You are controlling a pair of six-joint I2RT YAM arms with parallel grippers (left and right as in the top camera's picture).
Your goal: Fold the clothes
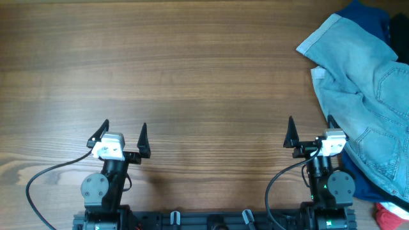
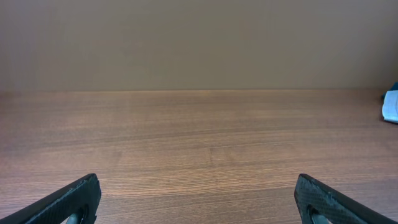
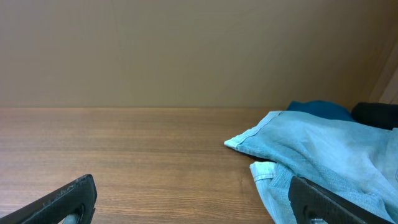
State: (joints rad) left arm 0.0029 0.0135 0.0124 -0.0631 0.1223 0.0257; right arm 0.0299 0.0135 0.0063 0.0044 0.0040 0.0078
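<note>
Faded denim shorts, matt wood-grain table

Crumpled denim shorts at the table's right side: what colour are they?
The crumpled denim shorts are light, faded blue; the overhead view shows it best.

Wood-grain table, clothes heaped at its right edge.

Brown top, grain running left to right, bare across left and middle. Crumpled denim shorts lie at the right, one hemmed leg reaching toward the far side. A blue garment shows from under them at near right and behind them. A black garment sits in the far right corner, a red item in the near right corner.
</note>
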